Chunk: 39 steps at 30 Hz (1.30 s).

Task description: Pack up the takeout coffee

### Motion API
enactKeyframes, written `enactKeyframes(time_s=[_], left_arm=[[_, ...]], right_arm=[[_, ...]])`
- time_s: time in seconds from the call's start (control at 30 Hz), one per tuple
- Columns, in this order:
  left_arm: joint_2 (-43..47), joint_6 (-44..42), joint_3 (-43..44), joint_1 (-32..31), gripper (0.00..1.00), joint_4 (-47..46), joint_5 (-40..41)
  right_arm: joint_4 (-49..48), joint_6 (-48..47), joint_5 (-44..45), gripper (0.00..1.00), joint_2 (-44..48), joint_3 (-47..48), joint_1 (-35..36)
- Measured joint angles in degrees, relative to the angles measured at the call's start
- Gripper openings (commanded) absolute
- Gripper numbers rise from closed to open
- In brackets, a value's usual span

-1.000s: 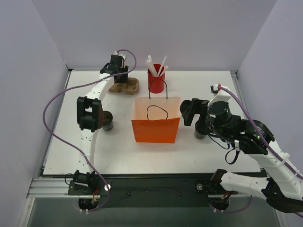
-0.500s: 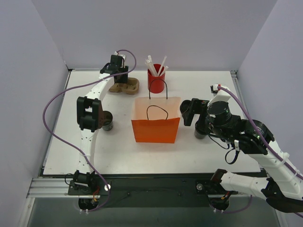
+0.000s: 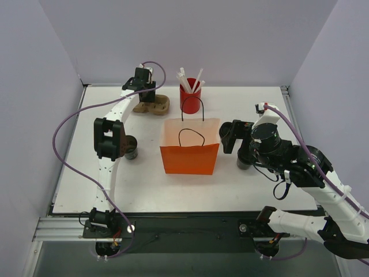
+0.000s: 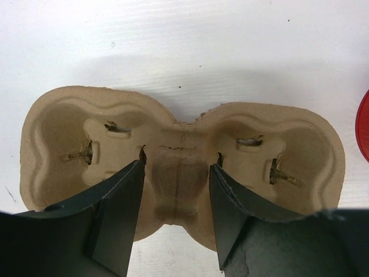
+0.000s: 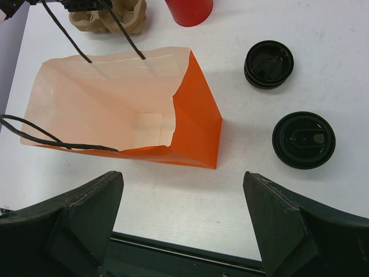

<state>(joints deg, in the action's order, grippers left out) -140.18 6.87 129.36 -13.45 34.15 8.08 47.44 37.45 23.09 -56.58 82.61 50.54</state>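
One dark takeout coffee cup [image 3: 131, 148] stands left of the orange paper bag [image 3: 190, 148], beside my left arm. Another cup [image 3: 243, 160] stands right of the bag, partly under my right arm; from the right wrist I look down on its black lid [image 5: 304, 139]. My left gripper [image 3: 147, 95] is at the back left over the tan cardboard carrier [image 4: 179, 167]. Its jaws [image 4: 177, 158] are open astride the carrier's middle bridge. My right gripper [image 5: 183, 179] hangs wide open and empty above the table, near the bag's [image 5: 196, 121] right end.
A red cup of white straws [image 3: 190, 97] stands behind the bag. A second black round thing [image 5: 268, 63], a cup or stacked lids, sits behind the right cup. The bag stands upright with its mouth open and two black handles. Walls close in the table on three sides.
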Motion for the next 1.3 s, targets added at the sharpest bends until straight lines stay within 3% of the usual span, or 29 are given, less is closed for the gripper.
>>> enactKeyframes(time_s=[0.7, 0.77, 1.13, 1.3], left_arm=[[-0.4, 0.4, 0.1, 0.0, 0.50, 1.5, -0.7], [-0.5, 0.4, 0.3, 0.0, 0.46, 1.9, -0.7], [-0.2, 0.5, 1.6, 0.0, 0.50, 3.4, -1.2], [0.6, 1.4, 1.6, 0.0, 0.42, 3.5, -2.0]], right_arm=[[0.0, -0.3, -0.1, 0.89, 0.0, 0.0, -0.7], [0.0, -0.4, -0.3, 0.89, 0.0, 0.0, -0.7], [0.0, -0.6, -0.8, 0.89, 0.0, 0.0, -1.1], [0.0, -0.6, -1.0, 0.89, 0.0, 0.0, -1.1]])
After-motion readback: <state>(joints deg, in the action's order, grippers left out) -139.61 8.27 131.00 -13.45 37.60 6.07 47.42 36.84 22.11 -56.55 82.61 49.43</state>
